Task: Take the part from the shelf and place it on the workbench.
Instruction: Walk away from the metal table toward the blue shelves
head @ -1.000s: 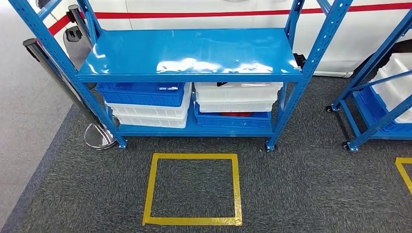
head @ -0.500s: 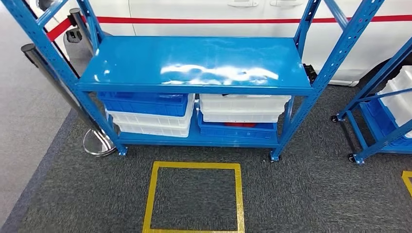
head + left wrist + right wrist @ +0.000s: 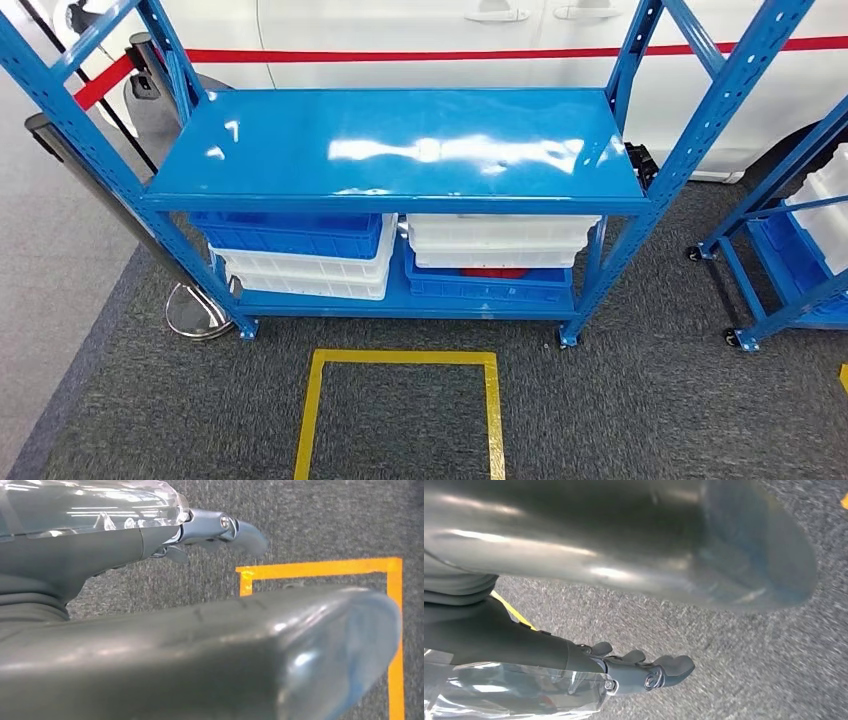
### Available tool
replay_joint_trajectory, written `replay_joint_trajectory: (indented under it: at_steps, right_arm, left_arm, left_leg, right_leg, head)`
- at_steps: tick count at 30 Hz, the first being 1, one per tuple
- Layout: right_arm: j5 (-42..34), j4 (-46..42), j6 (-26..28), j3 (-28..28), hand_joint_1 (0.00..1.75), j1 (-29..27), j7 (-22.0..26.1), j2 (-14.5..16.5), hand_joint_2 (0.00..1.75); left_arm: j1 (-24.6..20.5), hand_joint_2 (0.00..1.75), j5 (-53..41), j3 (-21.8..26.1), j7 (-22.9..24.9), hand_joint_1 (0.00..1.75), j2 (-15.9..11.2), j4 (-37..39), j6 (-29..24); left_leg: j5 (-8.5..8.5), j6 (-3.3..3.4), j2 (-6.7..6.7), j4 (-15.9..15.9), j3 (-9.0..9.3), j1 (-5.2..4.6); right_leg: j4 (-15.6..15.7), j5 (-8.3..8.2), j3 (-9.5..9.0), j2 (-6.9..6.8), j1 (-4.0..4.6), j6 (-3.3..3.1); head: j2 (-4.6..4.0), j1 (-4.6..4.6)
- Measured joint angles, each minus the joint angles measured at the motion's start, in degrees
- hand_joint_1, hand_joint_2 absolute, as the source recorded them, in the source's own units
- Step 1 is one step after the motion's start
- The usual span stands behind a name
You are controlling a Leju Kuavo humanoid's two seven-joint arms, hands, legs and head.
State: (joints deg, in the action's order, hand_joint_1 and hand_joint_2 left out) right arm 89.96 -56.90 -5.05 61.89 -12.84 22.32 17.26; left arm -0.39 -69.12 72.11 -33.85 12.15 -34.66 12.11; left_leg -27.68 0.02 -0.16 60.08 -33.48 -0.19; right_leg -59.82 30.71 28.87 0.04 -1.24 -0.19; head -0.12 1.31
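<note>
Blue shelf (image 3: 400,145) dead ahead, glossy top deck bare and catching light glare. Behind the shelf, a white vehicle body (image 3: 420,30) with a red stripe. Under the shelf's top deck, on the lower deck: left stack is a blue bin (image 3: 290,232) over 2 white bins (image 3: 305,275); right stack is white bins (image 3: 500,240) over a blue bin (image 3: 485,288), with something red (image 3: 497,272) showing between them, too hidden to say if it is the part. On the carpet in front of the shelf, a yellow tape square (image 3: 400,357). Left of the shelf, a chrome post base (image 3: 193,310). Left hand (image 3: 220,530) hangs over the carpet, fingers stretched out, grasping nothing. Right hand (image 3: 644,672) likewise released, over bare carpet.
</note>
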Motion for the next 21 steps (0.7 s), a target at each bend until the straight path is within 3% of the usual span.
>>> replay_joint_trajectory:
  at_steps: [2, 4, 5, 7, 8, 9, 10, 12, 14, 18, 20, 21]
  right_arm:
    - [0.0, 0.0, 0.0, 0.0, 0.0, 0.0, 0.1, 0.0, 0.0]
    - [0.0, 0.0, -0.1, 0.0, 0.0, 0.1, 0.2, 0.0, 0.0]
    - [0.0, 0.0, -0.1, 0.0, 0.0, 0.2, 0.3, 0.0, 0.0]
    - [0.0, 0.0, -0.2, 0.0, 0.0, 0.3, 0.4, 0.0, 0.0]
    - [0.0, 0.0, -0.2, 0.0, 0.0, 0.3, 0.4, 0.0, 0.0]
    - [0.0, 0.0, -0.2, 0.0, 0.0, 0.3, 0.4, 0.0, 0.0]
    - [0.0, 0.0, -0.2, 0.0, 0.0, 0.3, 0.4, 0.0, 0.0]
    - [0.0, 0.0, -0.2, 0.0, 0.0, 0.3, 0.4, 0.0, 0.0]
    - [0.0, 0.0, -0.2, 0.1, 0.0, 0.3, 0.5, 0.0, 0.0]
    - [0.0, 0.1, 0.0, 0.1, 0.0, 0.2, 0.7, 0.0, 0.0]
    - [0.0, 0.1, 0.0, 0.2, 0.0, 0.3, 0.7, 0.0, 0.0]
    - [0.0, 0.1, -0.1, 0.2, 0.0, 0.4, 0.7, 0.0, 0.0]
  left_arm:
    - [0.1, 0.0, 0.0, 0.1, -0.1, 0.0, 0.0, -0.1, 0.0]
    - [0.1, 0.0, -0.1, 0.2, -0.2, 0.0, 0.0, -0.2, 0.0]
    - [0.0, 0.0, -0.1, 0.2, -0.2, 0.0, 0.0, -0.2, 0.0]
    - [-0.1, 0.0, -0.2, 0.2, -0.2, 0.0, 0.0, -0.2, 0.0]
    - [-0.1, 0.0, -0.3, 0.2, -0.2, 0.0, 0.0, -0.2, 0.0]
    - [0.0, 0.0, -0.3, 0.2, -0.2, 0.0, 0.0, -0.2, 0.0]
    - [0.0, 0.0, -0.3, 0.2, -0.2, 0.0, 0.0, -0.2, 0.0]
    - [0.1, 0.0, -0.3, 0.2, -0.2, 0.0, 0.1, -0.2, 0.0]
    - [0.0, 0.0, -0.4, 0.3, -0.2, 0.0, 0.1, -0.2, 0.0]
    - [-0.1, 0.0, -0.9, 0.4, -0.2, 0.0, 0.1, -0.3, 0.1]
    - [-0.3, 0.0, -1.1, 0.5, -0.2, 0.0, 0.1, -0.4, 0.1]
    - [-0.3, 0.0, -1.1, 0.5, -0.2, 0.0, 0.1, -0.4, 0.1]
  left_leg:
    - [0.24, 0.9, -0.12, -1.0, 0.77, -0.05]
    - [0.68, 1.61, -0.13, -2.0, 2.33, 0.18]
    - [0.69, 1.89, -0.13, -2.4, 3.0, 0.27]
    - [0.31, 2.32, -0.11, -2.7, 3.55, 0.1]
    - [0.03, 2.4, -0.14, -2.7, 3.77, 0.01]
    - [-0.32, 2.41, -0.17, -2.7, 4.13, -0.06]
    - [-0.73, 2.35, -0.21, -2.7, 4.64, -0.1]
    - [-1.71, 2.08, -0.26, -2.7, 5.85, -0.12]
    - [-2.67, 1.52, -0.32, -2.5, 6.66, -0.23]
    - [-3.55, 0.16, -0.33, -1.7, 7.68, -0.36]
    - [-4.93, -0.41, -0.24, 1.7, 6.2, -0.19]
    - [-6.28, -0.73, -0.2, 4.9, 4.36, 0.03]
  right_leg:
    - [-0.3, -0.13, -0.46, -0.07, 0.09, 0.91]
    - [-2.0, 0.56, -0.31, -0.07, 0.07, 1.43]
    - [-4.1, 1.72, 0.83, -0.06, 0.01, 1.55]
    - [-10.5, 4.72, 4.91, -0.02, -0.02, 1.79]
    - [-13.1, 5.65, 7.03, -0.02, -0.02, 1.96]
    - [-14.3, 5.59, 8.47, -0.03, -0.02, 2.04]
    - [-13.5, 4.22, 8.96, -0.03, -0.01, 2.0]
    - [-7.3, -1.06, 7.58, -0.04, 0.01, 1.63]
    - [-1.9, -3.48, 6.0, -0.07, 0.3, 1.09]
    - [-0.2, -3.66, 4.81, 0.01, 0.36, -0.43]
    - [0.2, -3.36, 3.79, -0.01, 0.08, -0.99]
    - [0.4, -3.11, 3.44, -0.05, 0.02, -1.17]
  head:
    - [0.01, 0.09]
    - [0.01, -0.03]
    - [0.01, -0.11]
    - [0.01, -0.27]
    - [0.01, -0.29]
    - [0.01, -0.31]
    - [0.01, -0.32]
    - [0.01, -0.33]
    - [0.01, -0.31]
    - [0.01, -0.27]
    - [0.01, -0.13]
    - [0.01, -0.06]
